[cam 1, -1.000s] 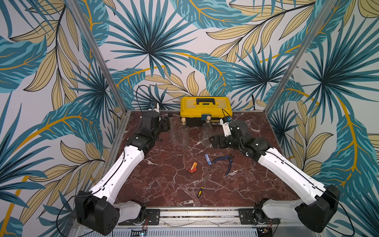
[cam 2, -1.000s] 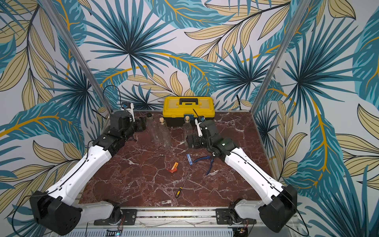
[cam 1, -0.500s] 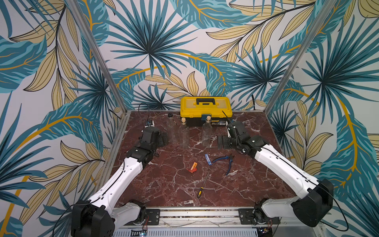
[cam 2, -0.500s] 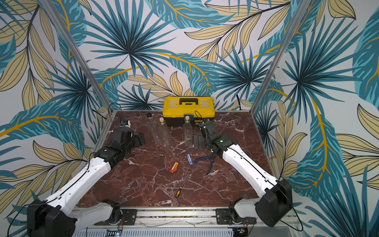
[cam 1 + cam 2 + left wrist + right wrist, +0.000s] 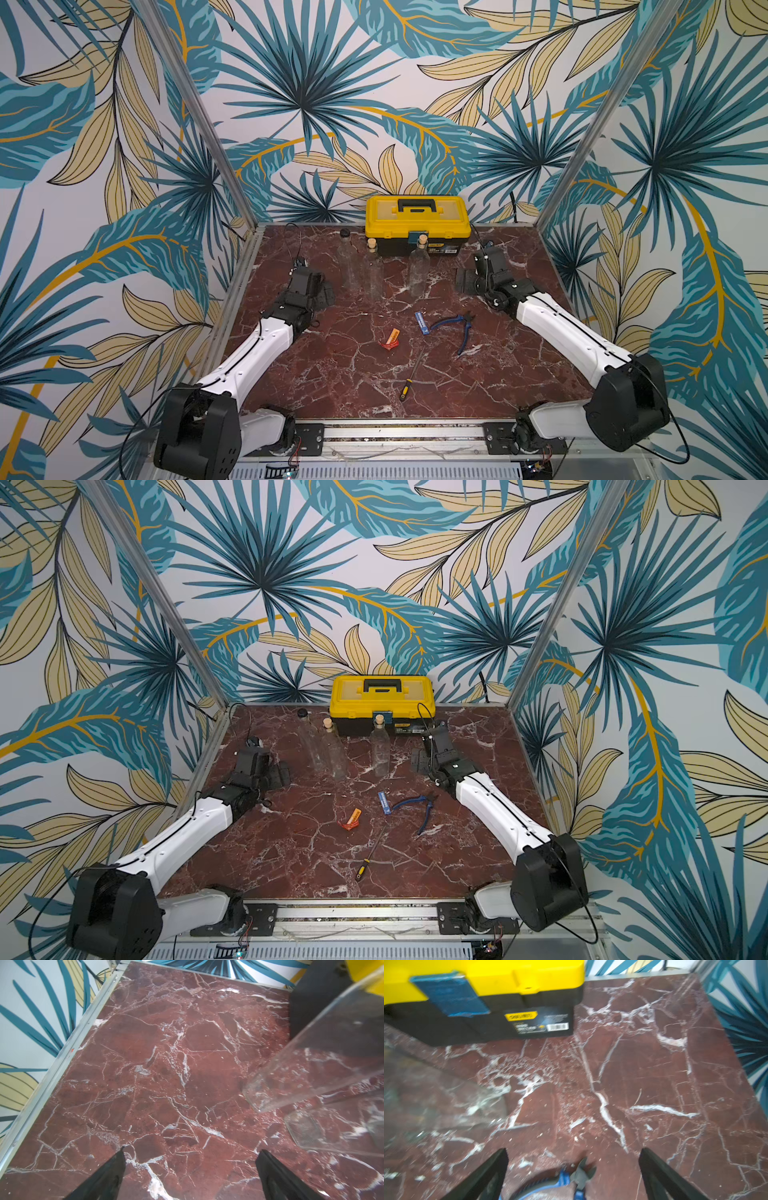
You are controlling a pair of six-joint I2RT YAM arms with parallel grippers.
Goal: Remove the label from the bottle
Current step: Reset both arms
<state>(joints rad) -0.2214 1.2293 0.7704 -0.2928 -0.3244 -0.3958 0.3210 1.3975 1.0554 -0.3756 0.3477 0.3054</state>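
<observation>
Right, left gripper (image 5: pixel 327 292) and right gripper (image 5: pixel 462 281) both gape wide, holding nothing. Three clear bottles (image 5: pixel 373 272) stand upright mid-frame between them, long axes vertical; the left gripper sits slightly nearer, I'd say.

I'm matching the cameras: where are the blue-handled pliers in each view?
Top view: blue-handled pliers on the marble, right of centre.
Top view: same place, right of centre.
Left wrist: not in it.
Right wrist: bottom edge, middle.
Shared landmark: yellow toolbox, its corner in the left wrist.
</observation>
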